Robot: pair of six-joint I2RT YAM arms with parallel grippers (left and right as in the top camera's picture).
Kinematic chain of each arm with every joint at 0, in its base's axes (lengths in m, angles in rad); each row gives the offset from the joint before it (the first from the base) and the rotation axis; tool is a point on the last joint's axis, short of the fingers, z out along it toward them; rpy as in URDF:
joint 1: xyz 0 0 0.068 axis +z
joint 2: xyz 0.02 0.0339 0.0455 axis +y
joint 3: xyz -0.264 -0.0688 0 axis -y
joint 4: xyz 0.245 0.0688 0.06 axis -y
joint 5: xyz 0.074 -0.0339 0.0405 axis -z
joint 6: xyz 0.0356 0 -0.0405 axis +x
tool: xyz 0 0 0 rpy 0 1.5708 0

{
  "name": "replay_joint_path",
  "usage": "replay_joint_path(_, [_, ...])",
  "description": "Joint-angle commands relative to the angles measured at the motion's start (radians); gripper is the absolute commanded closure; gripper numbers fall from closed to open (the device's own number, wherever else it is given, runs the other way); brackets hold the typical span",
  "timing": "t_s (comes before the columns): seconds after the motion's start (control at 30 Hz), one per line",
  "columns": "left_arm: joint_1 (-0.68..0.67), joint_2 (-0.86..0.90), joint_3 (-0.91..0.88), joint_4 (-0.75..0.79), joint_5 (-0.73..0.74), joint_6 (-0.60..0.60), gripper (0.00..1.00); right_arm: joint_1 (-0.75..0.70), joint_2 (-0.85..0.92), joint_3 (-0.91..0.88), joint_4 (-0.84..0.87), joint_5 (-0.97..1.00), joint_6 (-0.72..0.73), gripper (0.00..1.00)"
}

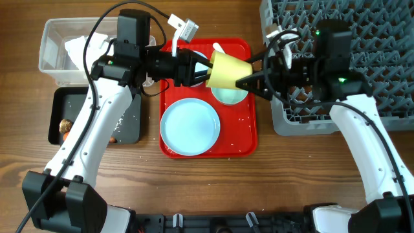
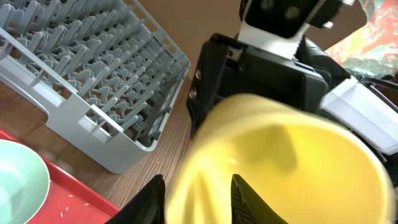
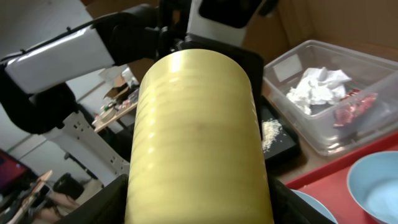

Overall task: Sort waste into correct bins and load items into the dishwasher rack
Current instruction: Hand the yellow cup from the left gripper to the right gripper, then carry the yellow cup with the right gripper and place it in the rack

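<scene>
The yellow cup (image 1: 228, 70) hangs on its side above the red tray (image 1: 249, 136), held by my right gripper alone. My left gripper (image 1: 204, 68) is part open around the cup's rim wall; in the left wrist view its fingers (image 2: 198, 183) straddle the yellow wall (image 2: 280, 162). My right gripper (image 1: 249, 81) clasps the cup's body from the other end, a finger pressed on each side (image 3: 196, 202) of the cup (image 3: 196, 124). The pale blue plate (image 1: 189, 127), a teal bowl (image 1: 229, 96) and the white spoon (image 1: 218, 47) lie on the red tray. The grey rack (image 1: 388, 39) stands at the right.
The clear tub (image 1: 55, 45) at the back left holds white tissue (image 3: 317, 84) and a red wrapper (image 3: 351, 106). The black tray (image 1: 71, 116) in front of it holds a brown lump (image 1: 65, 124) and rice grains (image 3: 270, 130). Loose rice lies on the red tray.
</scene>
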Motion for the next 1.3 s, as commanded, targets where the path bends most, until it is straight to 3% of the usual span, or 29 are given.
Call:
replay_joint_path(0.0, [0.018,0.011,0.003,0.002,0.002,0.005,0.67,-0.056,0.008,-0.003,-0.006,-0.035,-0.012,0.46])
replay_joint_path(0.3, [0.026,0.011,0.003,0.002,-0.014,0.005,0.63,-0.135,0.008,-0.003,-0.167,0.135,-0.074,0.45])
replay_joint_path(0.63, [0.024,0.011,0.003,-0.095,-0.361,0.005,0.56,-0.151,-0.04,0.015,-0.418,0.677,-0.008,0.45])
replay_joint_path(0.9, [0.02,0.011,0.003,-0.199,-0.673,0.005,0.52,-0.151,-0.059,0.216,-0.767,1.111,0.072,0.44])
replay_joint_path(1.07, [0.02,0.011,0.003,-0.235,-0.74,0.005,0.51,-0.151,-0.059,0.328,-0.929,1.323,0.126,0.44])
replay_joint_path(1.27, [0.02,0.011,0.003,-0.239,-0.74,0.005,0.51,-0.151,-0.019,0.329,-0.981,1.444,0.175,0.45])
